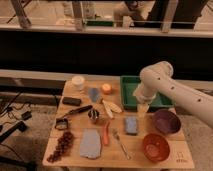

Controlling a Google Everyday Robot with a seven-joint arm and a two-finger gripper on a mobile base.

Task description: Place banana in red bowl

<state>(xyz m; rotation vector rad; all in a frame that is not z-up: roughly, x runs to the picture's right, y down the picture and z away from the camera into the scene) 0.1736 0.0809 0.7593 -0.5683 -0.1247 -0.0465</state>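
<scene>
Banana [112, 106] lies free — end effector [142, 110] nearby, wide open, empty.

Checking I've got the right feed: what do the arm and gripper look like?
The arm is smooth, rounded and off-white, with bulky cylindrical joints, a few small dark dots and no visible cables. The gripper, pale cream, hangs at the front edge of the green tray.

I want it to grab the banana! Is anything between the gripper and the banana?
Nothing visible. The open gripper hangs just right of the banana, with bare table between them. On the way from the banana to the red bowl lies a flat blue sponge, probably low enough to lift over.
</scene>
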